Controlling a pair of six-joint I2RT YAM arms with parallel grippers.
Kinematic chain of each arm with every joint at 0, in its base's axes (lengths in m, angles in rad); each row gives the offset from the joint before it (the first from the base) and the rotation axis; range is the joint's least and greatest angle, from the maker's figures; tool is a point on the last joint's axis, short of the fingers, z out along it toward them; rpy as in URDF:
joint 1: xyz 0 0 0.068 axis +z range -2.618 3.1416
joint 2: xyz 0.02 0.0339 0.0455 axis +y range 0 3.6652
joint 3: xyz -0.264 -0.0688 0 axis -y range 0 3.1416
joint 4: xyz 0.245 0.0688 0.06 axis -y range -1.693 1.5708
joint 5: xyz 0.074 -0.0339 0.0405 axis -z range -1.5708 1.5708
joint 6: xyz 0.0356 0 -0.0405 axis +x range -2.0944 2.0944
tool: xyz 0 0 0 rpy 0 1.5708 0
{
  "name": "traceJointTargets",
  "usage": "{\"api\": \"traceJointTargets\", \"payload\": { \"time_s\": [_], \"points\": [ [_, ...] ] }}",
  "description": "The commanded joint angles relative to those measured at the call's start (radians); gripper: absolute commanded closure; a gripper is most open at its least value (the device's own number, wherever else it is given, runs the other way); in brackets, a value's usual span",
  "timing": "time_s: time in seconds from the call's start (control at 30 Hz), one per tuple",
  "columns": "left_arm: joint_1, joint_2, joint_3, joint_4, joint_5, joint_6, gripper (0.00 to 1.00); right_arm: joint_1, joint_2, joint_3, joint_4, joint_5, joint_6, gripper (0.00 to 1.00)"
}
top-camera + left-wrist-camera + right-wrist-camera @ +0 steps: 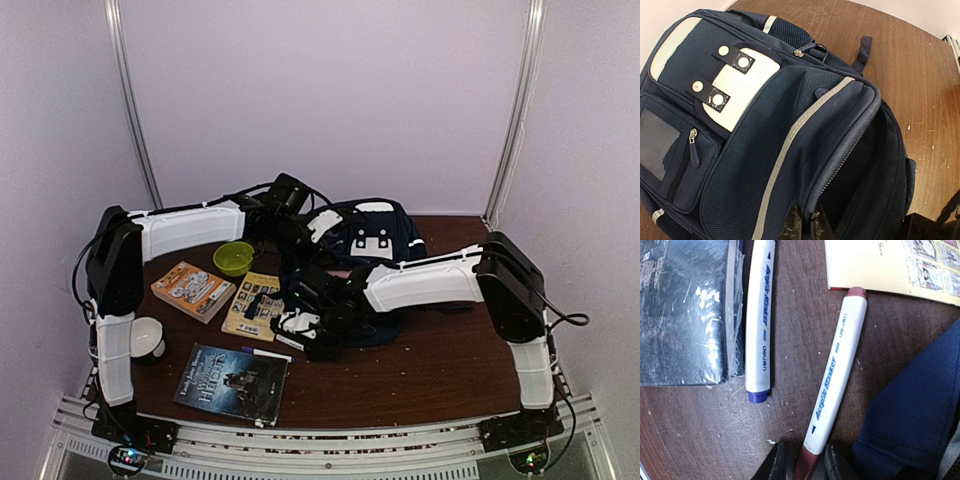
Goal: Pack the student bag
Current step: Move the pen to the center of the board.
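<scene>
The student bag [385, 235] lies at the back middle of the table, navy with white patches, its main zip open [860, 145]. My left gripper [801, 226] is shut on the fabric edge of that opening and holds it up; in the top view it sits at the bag's left side [305, 228]. My right gripper [805, 466] is down at the table in front of the bag [300, 325]. Its fingers straddle the red end of a white acrylic marker [837, 365], with a thin gap on each side. The marker lies flat on the wood beside the bag's corner [910, 410].
A second white marker with a blue cap [759, 320] lies against a dark plastic-wrapped book [232, 382]. A yellow comic booklet [253, 304], an orange book [192, 290], a green bowl [234, 258] and a white cup [147, 338] sit on the left half.
</scene>
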Motion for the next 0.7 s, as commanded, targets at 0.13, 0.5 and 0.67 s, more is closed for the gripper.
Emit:
{"api": "traceJointTargets", "payload": {
  "time_s": [0.13,0.5,0.67],
  "points": [
    [0.018,-0.038,0.001,0.033,-0.003,0.005,1.00,-0.014,0.017,-0.061,-0.083,0.025,0.025,0.81],
    [0.017,-0.048,0.004,0.032,-0.004,0.004,1.00,-0.082,-0.160,-0.304,-0.164,0.133,-0.035,0.89],
    [0.018,-0.043,0.008,0.030,0.002,-0.003,1.00,-0.086,-0.281,-0.448,-0.202,0.158,-0.157,0.90]
  ]
}}
